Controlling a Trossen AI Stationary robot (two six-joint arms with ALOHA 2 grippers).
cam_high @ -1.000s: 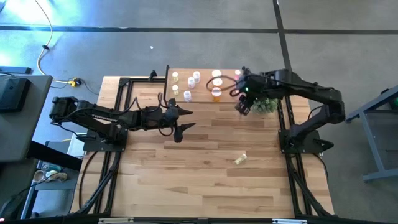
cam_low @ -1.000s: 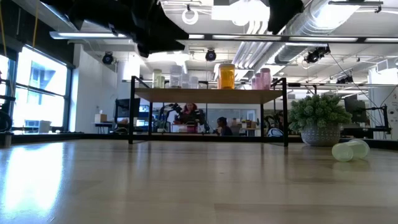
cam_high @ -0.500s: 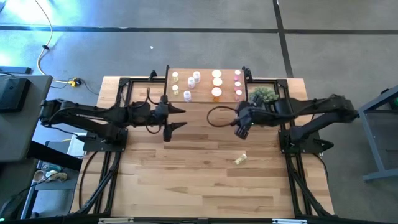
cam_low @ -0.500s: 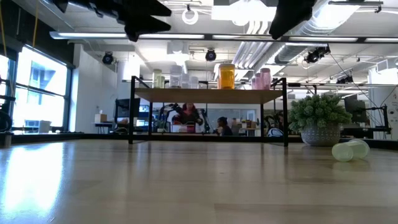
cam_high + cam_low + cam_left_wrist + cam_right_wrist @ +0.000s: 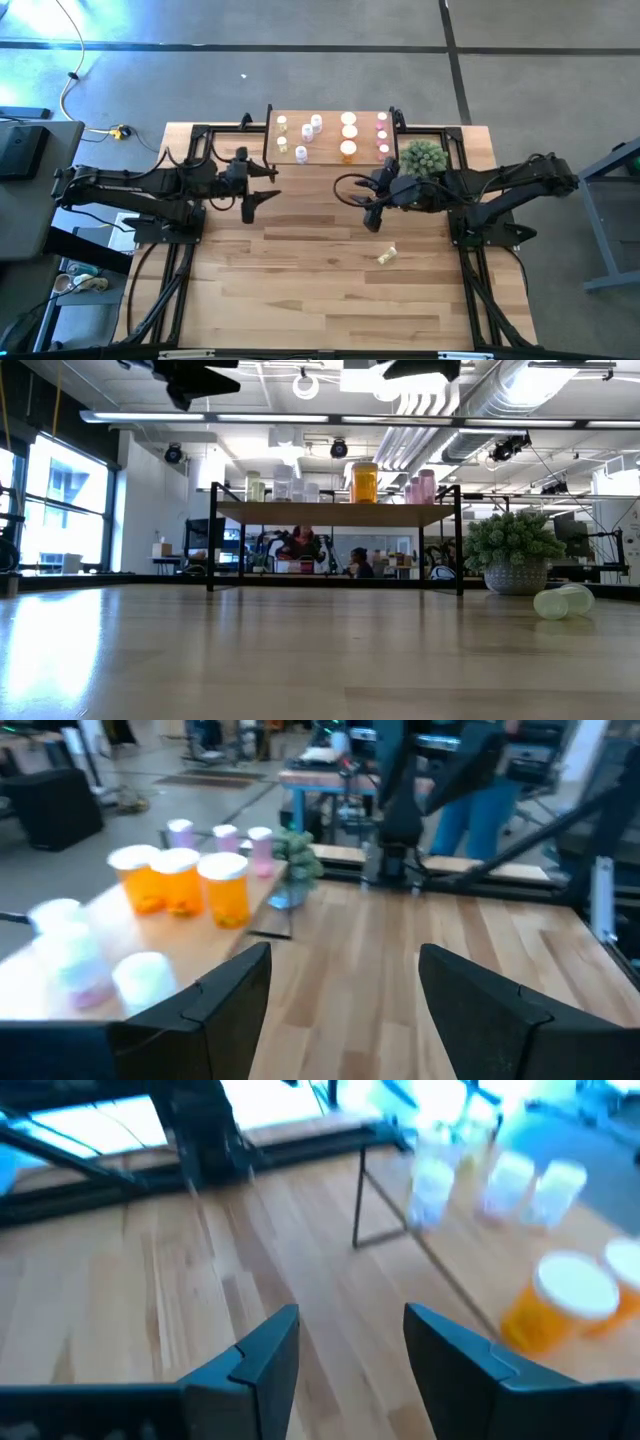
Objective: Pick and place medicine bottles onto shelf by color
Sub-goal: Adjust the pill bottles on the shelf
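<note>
Bottle (image 5: pixel 387 256) lies on its side, lower right of centre, long axis slanting; your right gripper (image 5: pixel 376 218), fingers apart and empty, is nearer than the left gripper (image 5: pixel 258 187), also open.

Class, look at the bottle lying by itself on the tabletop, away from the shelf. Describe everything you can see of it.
The stray bottle is a small, pale yellow-green, translucent plastic cylinder with a white cap. It lies tipped on its side on the wooden plank tabletop, in front of the shelf and nearer the right arm's side. In the low view it rests just before the potted plant. Only the tabletop touches it; neither claw is on it.
</note>
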